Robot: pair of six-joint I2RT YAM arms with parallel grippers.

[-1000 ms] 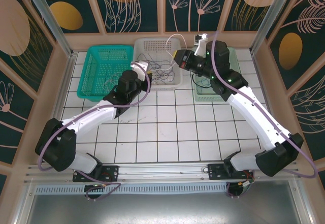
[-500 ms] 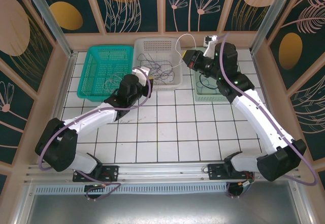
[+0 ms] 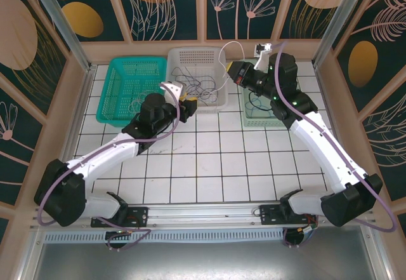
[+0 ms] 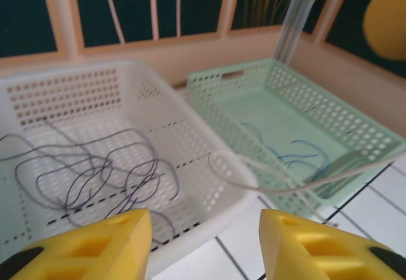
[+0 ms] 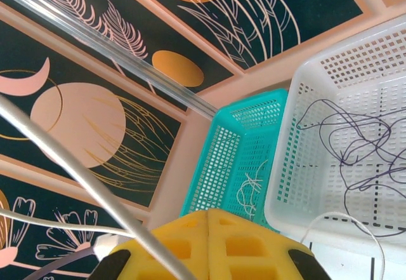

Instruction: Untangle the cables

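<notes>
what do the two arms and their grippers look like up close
The left arm and right arm have smooth white links between bulky black joints, and a thin purple cable runs loosely along each. The left gripper and right gripper have blocky yellow fingers with moulded square recesses and black patches near their bases.

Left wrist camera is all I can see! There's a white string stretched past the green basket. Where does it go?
Observer: The white cable climbs up to the right gripper, which is shut on it.
Operator: Are there more baskets than my two?
Observer: Yes, a teal basket sits to the left of the white basket.
Operator: Is anything inside it?
Observer: A few pale cables lie in it.
</notes>
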